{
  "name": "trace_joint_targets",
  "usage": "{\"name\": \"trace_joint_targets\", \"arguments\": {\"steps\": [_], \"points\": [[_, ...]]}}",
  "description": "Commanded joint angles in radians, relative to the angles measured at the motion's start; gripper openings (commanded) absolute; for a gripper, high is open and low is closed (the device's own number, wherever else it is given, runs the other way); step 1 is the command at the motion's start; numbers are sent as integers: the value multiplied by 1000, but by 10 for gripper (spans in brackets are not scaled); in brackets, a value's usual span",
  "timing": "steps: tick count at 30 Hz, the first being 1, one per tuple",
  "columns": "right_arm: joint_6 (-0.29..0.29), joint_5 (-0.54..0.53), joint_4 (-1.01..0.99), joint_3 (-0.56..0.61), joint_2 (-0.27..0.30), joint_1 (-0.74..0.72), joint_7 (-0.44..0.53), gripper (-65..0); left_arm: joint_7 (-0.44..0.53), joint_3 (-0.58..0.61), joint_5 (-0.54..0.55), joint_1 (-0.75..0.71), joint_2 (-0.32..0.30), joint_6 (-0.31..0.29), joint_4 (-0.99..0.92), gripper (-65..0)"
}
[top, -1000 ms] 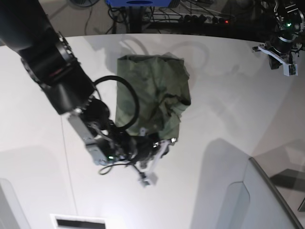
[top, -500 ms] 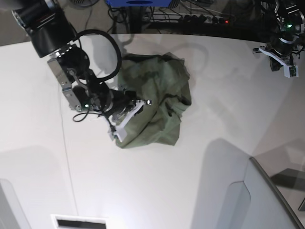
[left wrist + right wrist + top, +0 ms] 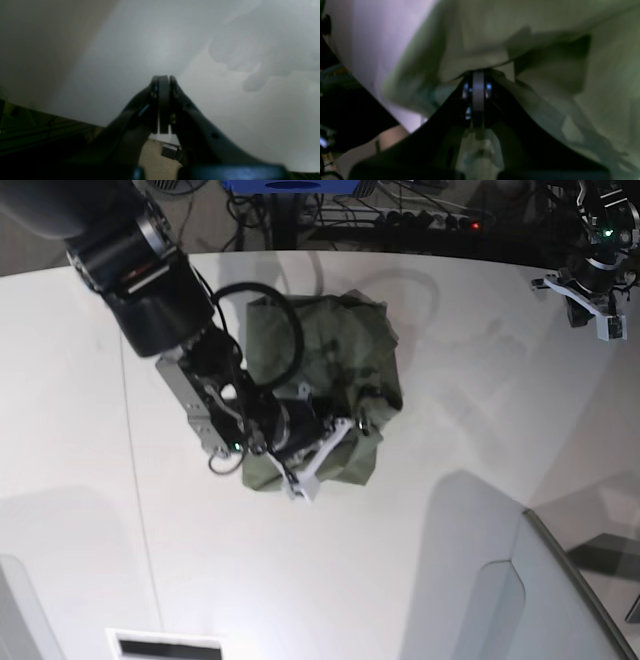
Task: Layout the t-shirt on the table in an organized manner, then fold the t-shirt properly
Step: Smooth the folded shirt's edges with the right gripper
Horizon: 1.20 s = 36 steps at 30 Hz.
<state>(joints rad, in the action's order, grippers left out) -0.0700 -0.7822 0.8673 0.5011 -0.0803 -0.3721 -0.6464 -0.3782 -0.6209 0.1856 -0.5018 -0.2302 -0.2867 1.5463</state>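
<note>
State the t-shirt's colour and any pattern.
Plain olive green, no print; the t-shirt shows best in the base view.

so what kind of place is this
Probably a robotics lab: two robot arms work over a large white table holding a t-shirt, with cables and a power strip behind it.

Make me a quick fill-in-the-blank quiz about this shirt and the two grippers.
1. The t-shirt lies ____ rather than spread flat on the table.
2. The ____ gripper is over the shirt's near edge.
3. The left gripper hangs over bare table with its jaws ____.
4. The shirt's colour is ____.

Missing words: crumpled; right; shut; olive green
</note>
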Motion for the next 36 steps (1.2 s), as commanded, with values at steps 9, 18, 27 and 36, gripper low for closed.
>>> {"name": "trace_joint_targets", "arguments": {"steps": [9,18,27,36], "points": [[-9,-16,-168,21,-34,-206,124,-650,20,-1,4,2,-13,7,9,-650],[-15,-18,-194,21,-46,-219,167,-650,20,-1,4,4,-11,7,9,-650],[-72,-18,191,21,30,-48,-56,-650,20,25,4,4,-13,7,9,-650],[-70,-13,432,14,64,259,-143,-650,20,28,2,10,-13,7,10,-650]]}}
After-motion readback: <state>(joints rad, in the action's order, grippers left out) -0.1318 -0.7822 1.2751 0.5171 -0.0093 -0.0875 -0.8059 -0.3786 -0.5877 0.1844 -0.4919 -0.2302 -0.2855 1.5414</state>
